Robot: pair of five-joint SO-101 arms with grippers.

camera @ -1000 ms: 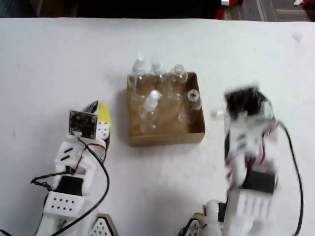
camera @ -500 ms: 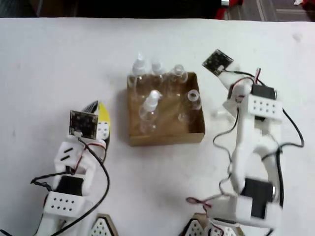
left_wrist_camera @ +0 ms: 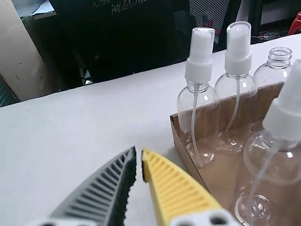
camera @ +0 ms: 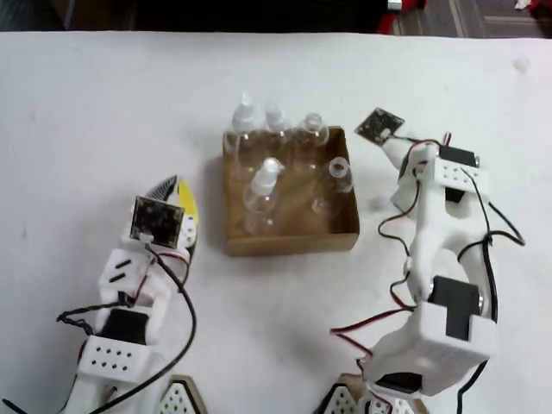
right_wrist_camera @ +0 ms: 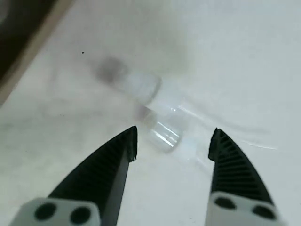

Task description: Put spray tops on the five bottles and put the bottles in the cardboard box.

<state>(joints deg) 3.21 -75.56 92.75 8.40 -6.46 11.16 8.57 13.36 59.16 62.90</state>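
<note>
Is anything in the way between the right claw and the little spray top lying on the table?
Nothing visible is. The right gripper hangs open over the spray top, which lies on the table.

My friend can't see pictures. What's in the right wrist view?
The right gripper, its two dark fingers open, hangs over what looks like a small clear spray top lying on its side on the white table.

white table | dark mesh panel beyond its far edge
</note>
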